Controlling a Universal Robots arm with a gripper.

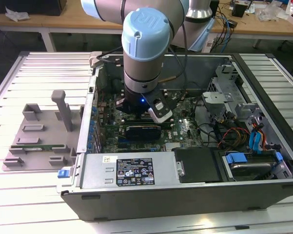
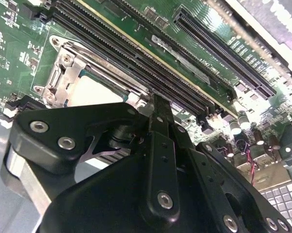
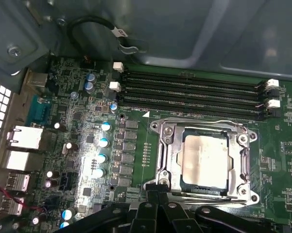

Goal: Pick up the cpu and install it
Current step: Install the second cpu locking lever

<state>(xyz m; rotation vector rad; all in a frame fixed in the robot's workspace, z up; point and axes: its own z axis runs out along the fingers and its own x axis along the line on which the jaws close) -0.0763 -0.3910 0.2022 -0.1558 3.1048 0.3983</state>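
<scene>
Cpu point(image 3: 204, 160) already lies seated flat within its metal socket frame point(image 3: 161, 160); gripper point(image 3: 158, 194) hovers beside it, apparently pressed together and empty.

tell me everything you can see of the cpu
The cpu is a flat square chip with a silvery-grey metal top and a thin pale edge. It lies flat inside the metal socket frame on the green motherboard, beside the memory slots. The gripper's black linkage sits just next to it; contact can't be told.

Silver arm point(image 1: 136, 53), pale-blue joint caps, black screwed linkages.
</scene>
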